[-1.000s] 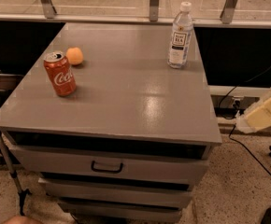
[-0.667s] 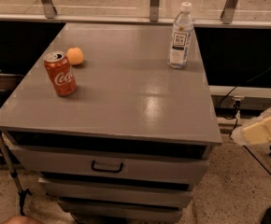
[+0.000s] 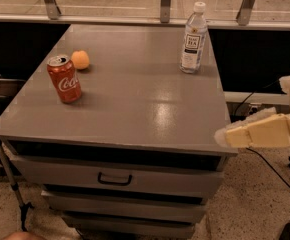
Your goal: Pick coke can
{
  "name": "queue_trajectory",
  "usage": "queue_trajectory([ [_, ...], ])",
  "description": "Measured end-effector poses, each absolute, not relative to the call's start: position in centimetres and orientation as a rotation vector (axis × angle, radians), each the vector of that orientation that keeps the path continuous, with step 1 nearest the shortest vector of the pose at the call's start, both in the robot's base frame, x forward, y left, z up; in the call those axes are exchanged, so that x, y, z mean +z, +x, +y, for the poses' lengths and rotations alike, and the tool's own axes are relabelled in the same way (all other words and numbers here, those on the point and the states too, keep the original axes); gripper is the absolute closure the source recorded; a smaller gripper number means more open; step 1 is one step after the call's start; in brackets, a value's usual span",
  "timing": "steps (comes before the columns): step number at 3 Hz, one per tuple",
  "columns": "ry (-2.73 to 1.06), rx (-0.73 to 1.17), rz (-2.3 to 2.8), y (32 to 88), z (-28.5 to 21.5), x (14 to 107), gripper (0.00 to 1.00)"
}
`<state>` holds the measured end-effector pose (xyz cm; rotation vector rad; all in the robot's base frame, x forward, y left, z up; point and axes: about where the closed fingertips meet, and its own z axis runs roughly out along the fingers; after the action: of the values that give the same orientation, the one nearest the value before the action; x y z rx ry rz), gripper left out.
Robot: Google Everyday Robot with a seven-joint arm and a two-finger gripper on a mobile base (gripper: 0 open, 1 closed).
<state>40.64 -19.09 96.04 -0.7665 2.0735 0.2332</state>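
The gripper [image 3: 235,134] has dropped and slid left over the last second. It now hangs just off the table's [image 3: 150,114] front right corner, well above the top. Its jaws are wide apart. This looks like the start of the approach, with nothing grasped yet.

The coke can [image 3: 64,79] stands upright near the left edge, well apart from the gripper, with bare tabletop between them. Just behind it sits a small orange fruit [image 3: 80,60], close enough to get nudged. The water bottle [image 3: 193,38] stands far right, clear of a diagonal path.

Gripper [image 3: 229,136] low right (blurred), arm cut by edge.
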Motion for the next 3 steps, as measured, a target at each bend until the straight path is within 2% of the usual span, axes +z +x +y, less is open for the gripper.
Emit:
queue_trajectory([
  [1,-0.767,0.233,2.073,40.6,-19.1,96.0,0.00],
  [3,-0.819,0.245,2.029,43.4,-15.1,93.0,0.00],
])
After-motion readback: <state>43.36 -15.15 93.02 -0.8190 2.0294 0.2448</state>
